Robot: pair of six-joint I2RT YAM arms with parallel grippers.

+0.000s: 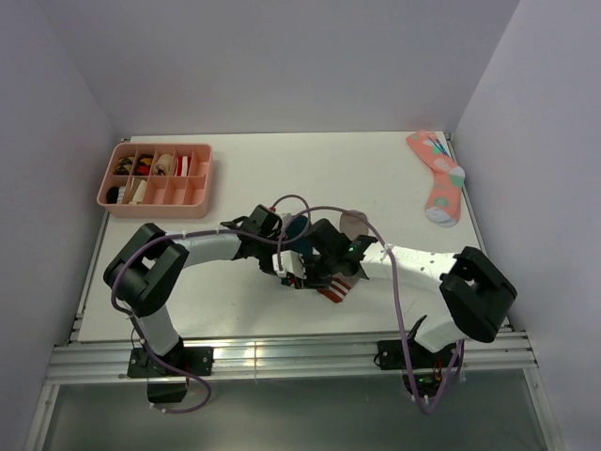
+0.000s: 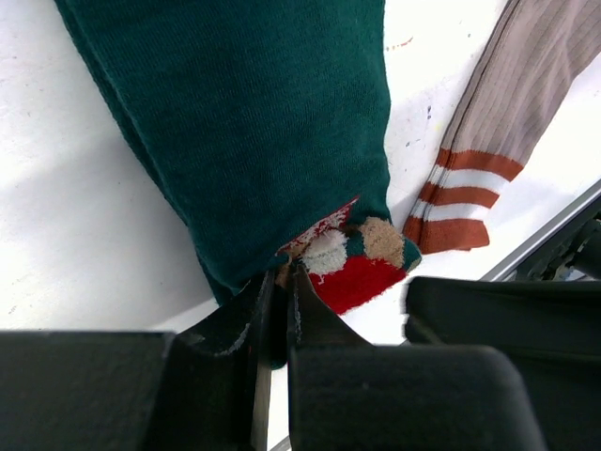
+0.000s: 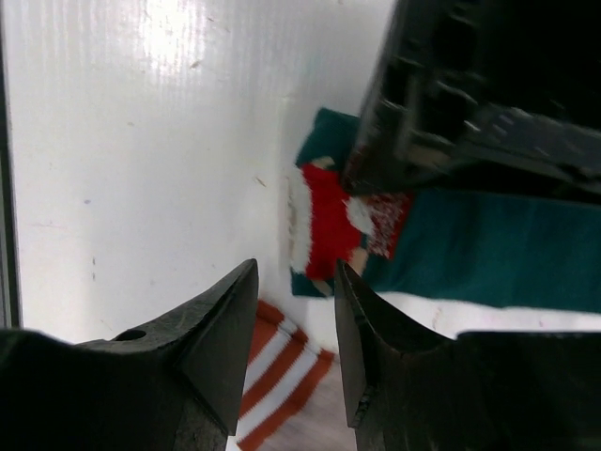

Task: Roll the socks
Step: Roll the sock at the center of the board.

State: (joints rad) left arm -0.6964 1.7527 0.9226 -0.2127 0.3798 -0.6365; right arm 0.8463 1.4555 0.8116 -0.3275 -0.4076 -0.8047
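Left wrist cam: left gripper (image 2: 280, 287) pinched shut on the green sock (image 2: 254, 122) at its bear end, likely anchoring it to start the roll. Brown sock (image 2: 512, 113) lies just beside, near the desk's (image 3: 141, 141) front edge. Right gripper (image 3: 293, 310) open, empty, hovering close

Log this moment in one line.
left fingers: shut on green sock edge | right fingers: open, empty, over taupe sock cuff | pink sock: far right corner

Socks (image 2: 263, 122) lie at table (image 1: 376, 178) centre, tray (image 1: 155, 210) rear left, spare sock (image 1: 439, 178) rear right
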